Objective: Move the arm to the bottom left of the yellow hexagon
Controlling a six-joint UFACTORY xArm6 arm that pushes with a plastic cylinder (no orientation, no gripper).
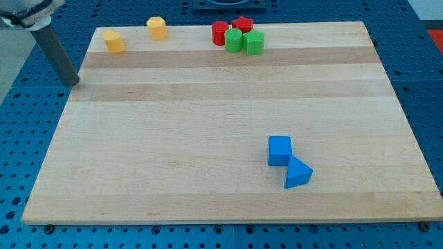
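Observation:
The yellow hexagon stands near the top edge of the wooden board, left of centre. A second yellow block, of a shape I cannot make out exactly, sits to its left and slightly lower. My tip is at the board's left edge, below and to the left of both yellow blocks, touching neither. The rod rises from it toward the view's top left.
A cluster at the top centre holds a red cylinder, a red star-like block, a green cylinder and a green block. A blue cube and a blue triangle touch at the lower right.

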